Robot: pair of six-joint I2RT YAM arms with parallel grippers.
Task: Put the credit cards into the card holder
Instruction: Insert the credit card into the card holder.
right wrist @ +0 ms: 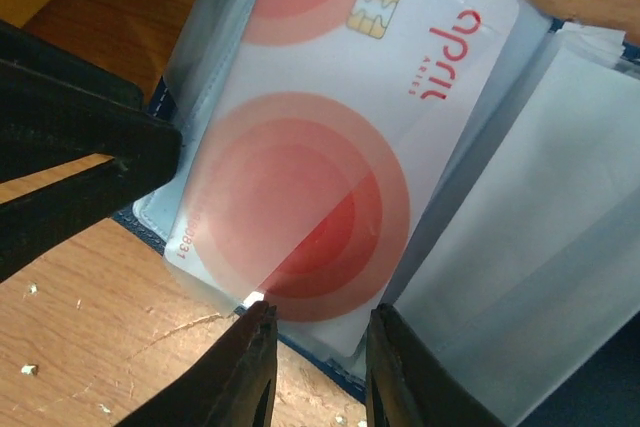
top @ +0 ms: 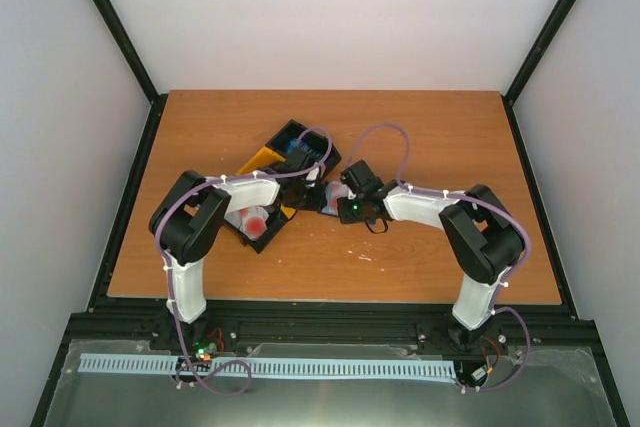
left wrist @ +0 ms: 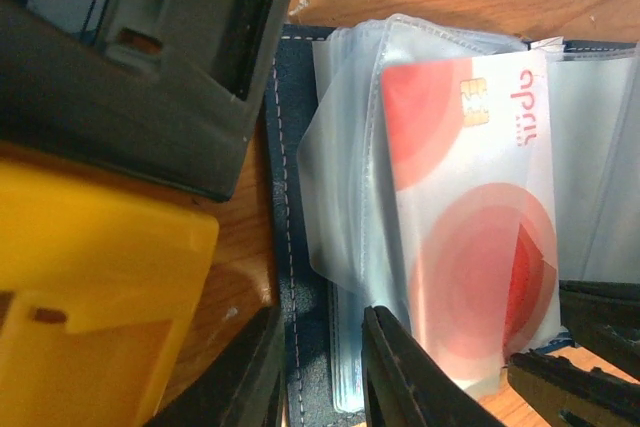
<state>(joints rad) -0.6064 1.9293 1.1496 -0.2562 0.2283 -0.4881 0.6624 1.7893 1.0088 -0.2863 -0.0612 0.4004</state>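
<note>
Credit card [right wrist: 330,147] sits mid-frame in both wrist views, part-way into a clear sleeve [left wrist: 340,147] of the card holder [left wrist: 285,197]. The holder lies open on the counter [top: 440,147], just beside the black-and-yellow tray [left wrist: 100,277]. From above we see both arms meeting at the centre of the counter, wrists covering the holder.

Why it's set up this way, as we read it: two-claw job.
- The left claw [left wrist: 322,332] comes in at the bottom of its view, fingers either side of the holder's stitched navy edge and the sleeve stack. Likely it's pinning the holder so it doesn't slide.
- The right claw [right wrist: 320,312] is at the card's bare end, bottom centre of its view, placed to feed the card along the sleeve.

Claw state: both narrowed, neither pressed together. The left has the holder edge in the gap. The right has the card's lower edge in the gap, one fingertip at the card's corner. We can't tell whether either actually pinches anything.

Card look: white, two red concentric-ring blotches, gold chip, red lettering. Most of it is milky under the sleeve film. A wedge near the right claw shows saturated red, so that end is uncovered. We judge insertion well along, not finished.

Another red-blotched card [top: 256,222] lies in the tray, left of centre in the top view.
</note>
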